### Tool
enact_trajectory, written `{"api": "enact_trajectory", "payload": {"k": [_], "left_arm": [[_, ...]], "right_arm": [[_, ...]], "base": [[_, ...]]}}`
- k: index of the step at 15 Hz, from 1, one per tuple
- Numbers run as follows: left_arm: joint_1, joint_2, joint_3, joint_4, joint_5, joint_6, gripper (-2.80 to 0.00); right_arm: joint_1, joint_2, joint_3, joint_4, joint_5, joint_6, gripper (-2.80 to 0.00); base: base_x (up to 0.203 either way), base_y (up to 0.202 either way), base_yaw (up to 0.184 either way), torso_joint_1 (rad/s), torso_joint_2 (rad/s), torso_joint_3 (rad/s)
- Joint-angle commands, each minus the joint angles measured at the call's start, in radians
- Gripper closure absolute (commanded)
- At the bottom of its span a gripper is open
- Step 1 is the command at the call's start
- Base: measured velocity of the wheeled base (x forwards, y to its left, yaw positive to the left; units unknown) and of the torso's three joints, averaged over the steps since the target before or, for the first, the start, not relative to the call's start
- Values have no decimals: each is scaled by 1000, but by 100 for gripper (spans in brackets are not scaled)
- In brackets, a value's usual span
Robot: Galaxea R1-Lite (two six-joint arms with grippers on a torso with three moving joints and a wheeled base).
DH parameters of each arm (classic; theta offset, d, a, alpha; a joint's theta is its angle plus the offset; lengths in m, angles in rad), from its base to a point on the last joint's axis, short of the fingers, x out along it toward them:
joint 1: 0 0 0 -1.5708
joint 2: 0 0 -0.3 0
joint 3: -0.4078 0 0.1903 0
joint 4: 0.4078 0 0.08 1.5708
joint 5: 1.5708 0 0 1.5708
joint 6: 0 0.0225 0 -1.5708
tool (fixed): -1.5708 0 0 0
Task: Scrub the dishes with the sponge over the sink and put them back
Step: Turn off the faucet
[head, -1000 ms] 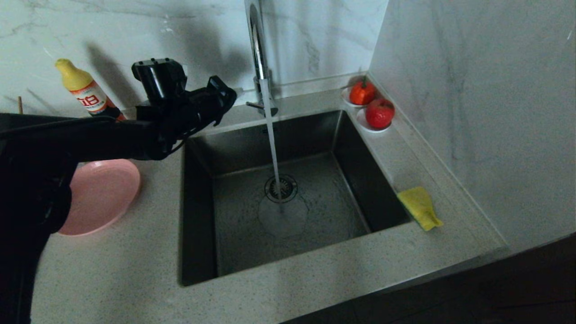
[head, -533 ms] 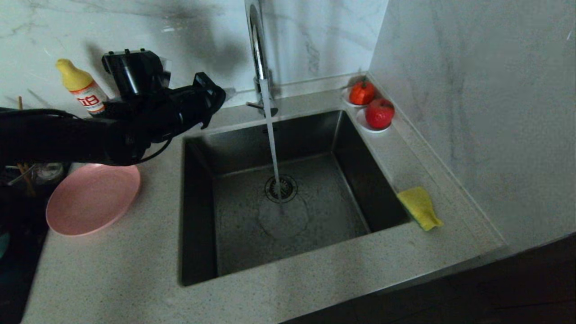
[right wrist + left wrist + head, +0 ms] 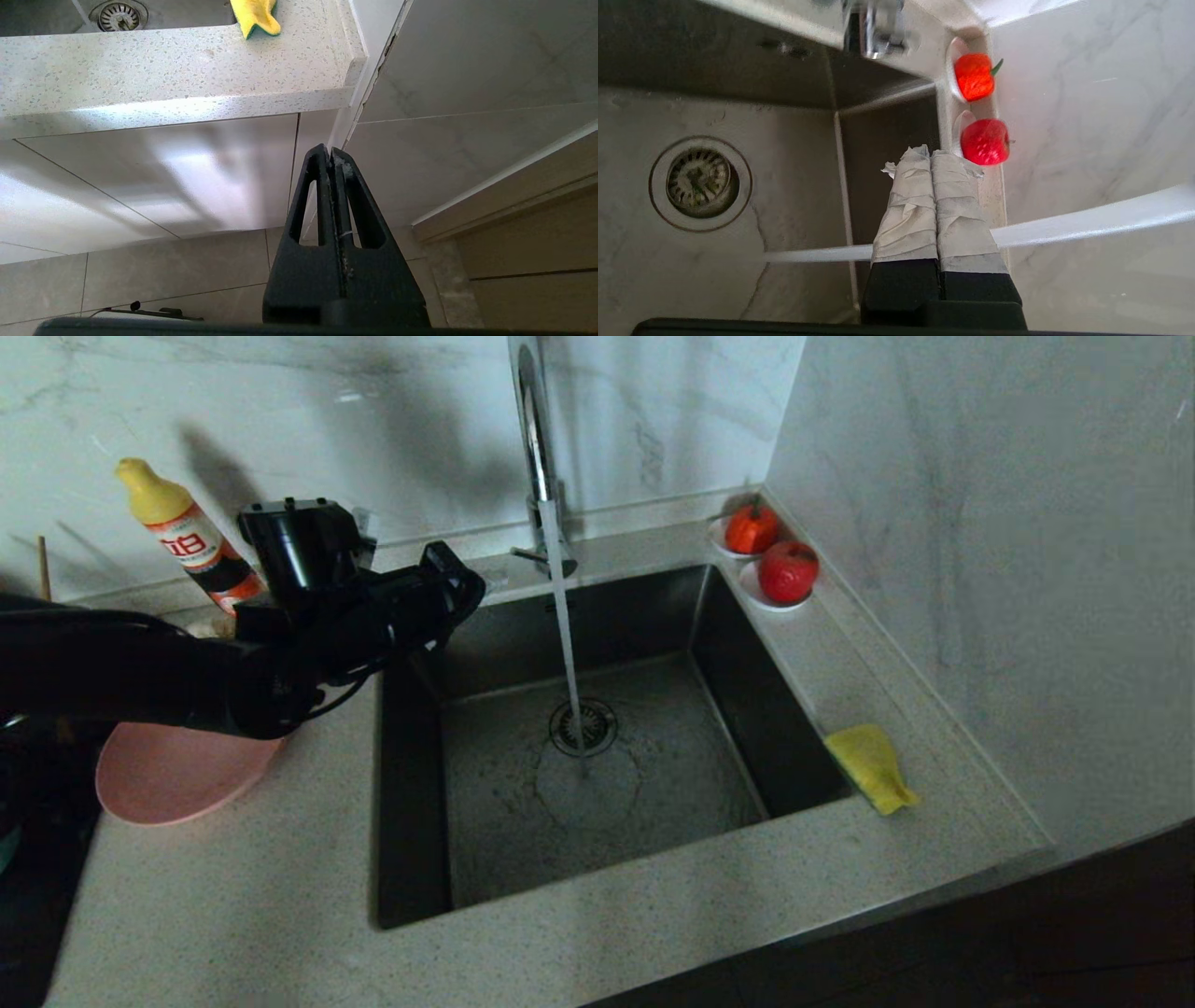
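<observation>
Presumably the pink plate (image 3: 177, 770) is light, stiff and slick; take it by its exposed rim, left of the sink (image 3: 579, 747) on the bench (image 3: 280, 915). Above it, the left hand (image 3: 457, 586) is pinched shut, empty. The yellow sponge (image 3: 870, 765), soft, lies on the sink's right edge. The right hand (image 3: 331, 156) hangs closed below.

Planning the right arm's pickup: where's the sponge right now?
In the head view the sponge lies on the counter by the sink's right rim, near the front corner, well forward of the two red fruits.

Left gripper (image 3: 931, 154) hangs level, fingers (image 3: 908, 205) pressed together; right gripper (image 3: 331, 151) parked low, likewise.
</observation>
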Motion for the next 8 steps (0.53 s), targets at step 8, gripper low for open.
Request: {"api": "enact_trajectory", "payload": {"k": [8], "left_arm": [[-6, 83, -51, -6, 5, -5, 0]], "right_arm": [[0, 1, 0, 0, 0, 1, 0]], "base": [[0, 0, 0, 0, 0, 0]]}}
